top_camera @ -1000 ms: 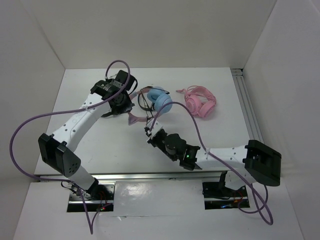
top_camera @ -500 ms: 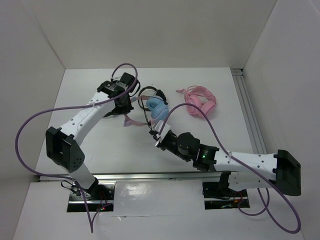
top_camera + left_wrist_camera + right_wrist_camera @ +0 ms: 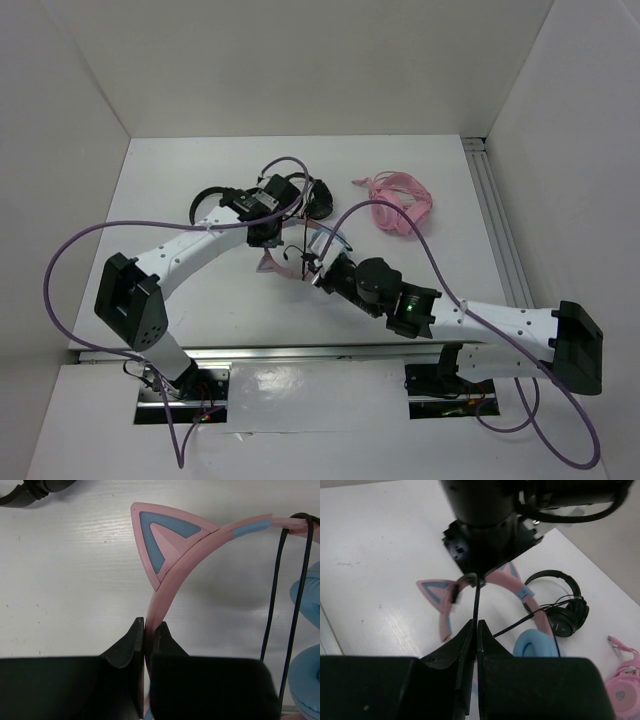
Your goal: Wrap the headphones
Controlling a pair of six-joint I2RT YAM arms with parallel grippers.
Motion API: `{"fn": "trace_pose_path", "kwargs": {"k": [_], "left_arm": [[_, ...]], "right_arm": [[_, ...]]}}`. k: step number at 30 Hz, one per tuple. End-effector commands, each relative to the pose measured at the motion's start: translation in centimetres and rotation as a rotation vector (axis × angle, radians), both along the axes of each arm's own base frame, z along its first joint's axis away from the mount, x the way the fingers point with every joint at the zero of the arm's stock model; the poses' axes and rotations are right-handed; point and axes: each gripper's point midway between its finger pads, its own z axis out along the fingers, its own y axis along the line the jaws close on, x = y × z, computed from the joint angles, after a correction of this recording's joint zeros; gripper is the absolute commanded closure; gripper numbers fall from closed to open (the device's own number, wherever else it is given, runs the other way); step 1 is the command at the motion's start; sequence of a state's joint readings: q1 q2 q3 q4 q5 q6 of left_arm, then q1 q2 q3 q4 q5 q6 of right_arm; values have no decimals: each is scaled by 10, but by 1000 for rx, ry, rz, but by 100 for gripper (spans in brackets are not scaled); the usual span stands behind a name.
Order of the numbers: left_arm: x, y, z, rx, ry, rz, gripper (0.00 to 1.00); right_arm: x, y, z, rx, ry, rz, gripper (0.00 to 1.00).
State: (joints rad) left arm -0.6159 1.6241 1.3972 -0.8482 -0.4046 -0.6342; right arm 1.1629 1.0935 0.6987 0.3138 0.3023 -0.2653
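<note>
Between its fingertips, my left gripper (image 3: 145,630) clamps the headband (image 3: 172,582); my right gripper (image 3: 474,629), nearly closed, pinches the cable (image 3: 476,600).

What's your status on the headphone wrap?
Left gripper shut on the headband of the headphones. Right gripper shut on the cable, which runs straight toward the headband. Black headphones lie close beside them; pink headset apart.

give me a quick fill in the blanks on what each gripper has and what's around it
1. The left gripper is shut on the pink ____ of the headphones.
2. The right gripper pinches the thin black ____.
3. The cat ear is pink outside and ____ inside.
4. The all-pink headset lies to the robot's ____ of the headphones.

Missing words: headband; cable; blue; right
</note>
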Motion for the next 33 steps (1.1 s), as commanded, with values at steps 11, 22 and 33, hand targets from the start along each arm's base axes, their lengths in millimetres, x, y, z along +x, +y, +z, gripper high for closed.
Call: {"fn": "trace_pose_path", "kwargs": {"k": [11,22,33], "left_arm": [[-34,-22,29,-46,-114,-235,100],[-70,-27,17,-1,-90,-334,100],[-88,-16,11,22,-51,-357,100]], "right_arm": [[66,-35,71,302,-5,-280,95],[116,-53,63,308,46,-333,90],[137,-59,45,341,106,-347,93]]}}
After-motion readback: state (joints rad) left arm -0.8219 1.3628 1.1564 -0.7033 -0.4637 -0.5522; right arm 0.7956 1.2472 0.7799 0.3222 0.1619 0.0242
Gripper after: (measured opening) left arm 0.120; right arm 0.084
